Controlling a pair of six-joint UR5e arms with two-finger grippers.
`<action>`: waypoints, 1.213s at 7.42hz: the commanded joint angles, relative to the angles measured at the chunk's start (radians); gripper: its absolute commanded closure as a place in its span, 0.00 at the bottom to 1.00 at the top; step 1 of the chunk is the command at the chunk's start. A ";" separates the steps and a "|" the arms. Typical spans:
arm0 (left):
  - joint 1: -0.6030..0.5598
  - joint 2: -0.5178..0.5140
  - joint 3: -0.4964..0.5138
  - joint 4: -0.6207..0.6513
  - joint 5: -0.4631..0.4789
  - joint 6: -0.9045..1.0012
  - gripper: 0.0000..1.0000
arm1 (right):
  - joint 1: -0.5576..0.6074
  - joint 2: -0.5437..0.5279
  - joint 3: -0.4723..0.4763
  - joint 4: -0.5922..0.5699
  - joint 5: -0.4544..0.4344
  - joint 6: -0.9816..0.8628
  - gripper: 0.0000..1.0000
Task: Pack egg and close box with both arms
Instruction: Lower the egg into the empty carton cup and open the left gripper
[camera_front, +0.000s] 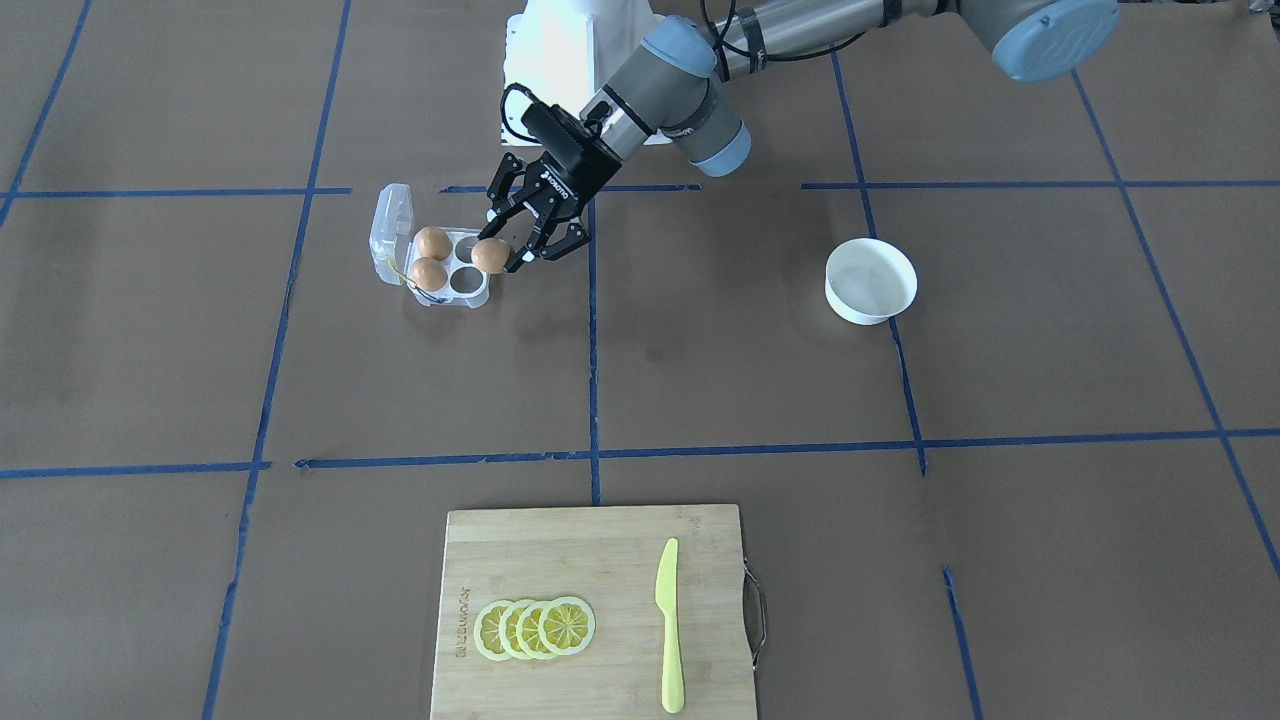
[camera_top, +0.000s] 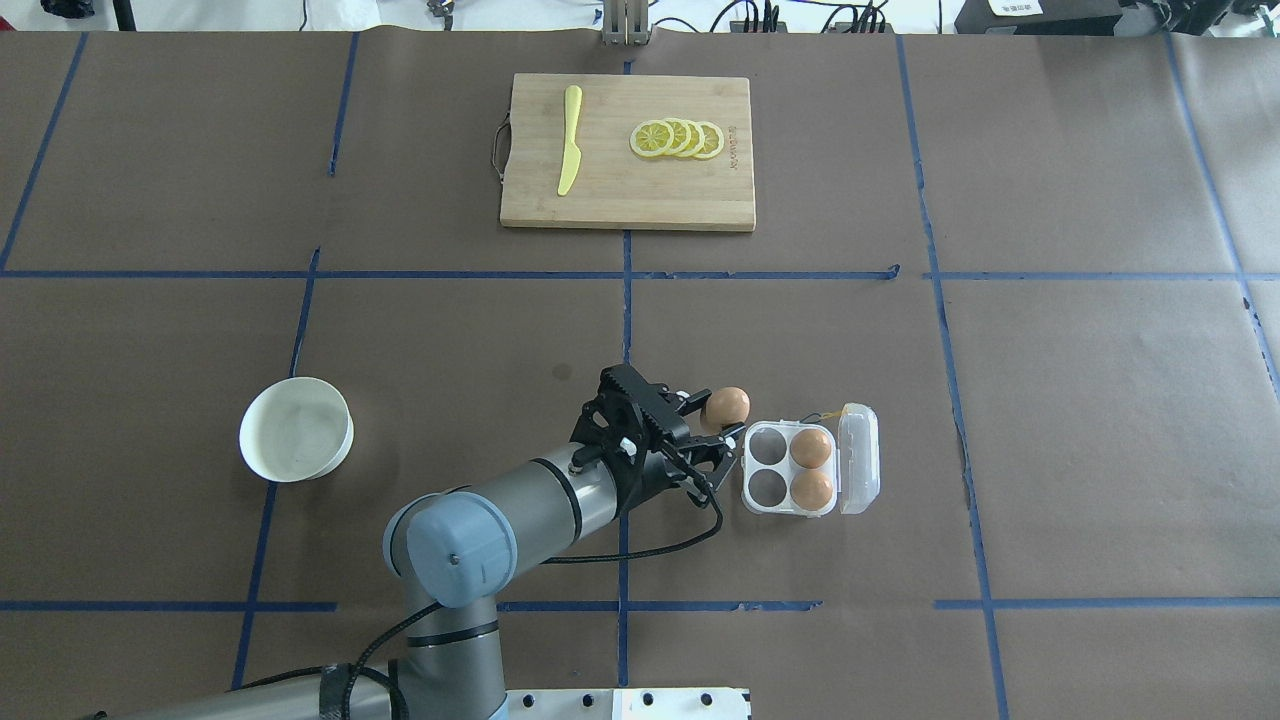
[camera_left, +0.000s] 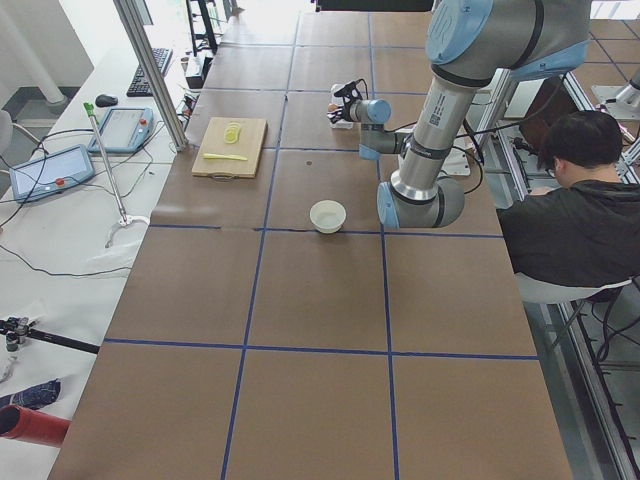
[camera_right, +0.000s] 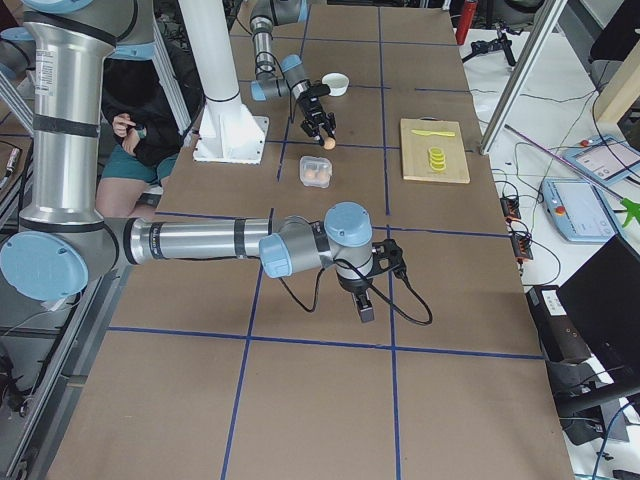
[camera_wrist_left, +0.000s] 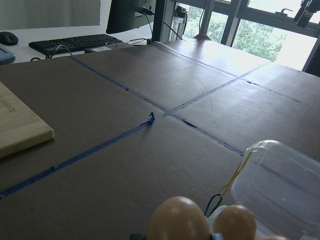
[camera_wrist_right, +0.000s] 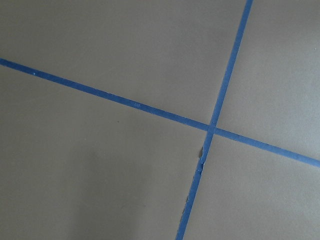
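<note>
The clear four-cell box (camera_top: 762, 502) lies open, its lid (camera_top: 858, 458) folded out to the right. Two eggs sit in its lid-side cells (camera_top: 811, 449); the two cells nearer my left gripper are empty. My left gripper (camera_top: 722, 414) is shut on a third orange-brown egg (camera_top: 728, 403) and holds it just beside the box's far-left corner. The held egg also shows in the front view (camera_front: 490, 255) and the left wrist view (camera_wrist_left: 177, 220). My right gripper (camera_right: 365, 305) shows only in the exterior right view, low over bare table; it is open.
A round white bowl (camera_top: 296, 428) stands to the left of my left arm. A wooden cutting board (camera_top: 628, 200) with lemon slices (camera_top: 678, 138) and a yellow knife (camera_top: 570, 140) lies at the far middle. A seated person (camera_left: 580, 220) is beside the table.
</note>
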 joint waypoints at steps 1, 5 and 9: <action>0.010 -0.078 0.085 0.000 0.006 0.004 0.83 | 0.000 0.000 0.002 0.000 0.000 0.000 0.00; 0.020 -0.068 0.076 0.000 -0.006 0.007 0.68 | 0.000 0.000 0.002 0.000 0.000 0.000 0.00; 0.050 -0.051 0.050 -0.002 -0.006 0.047 0.16 | 0.002 0.001 0.002 0.000 0.000 0.000 0.00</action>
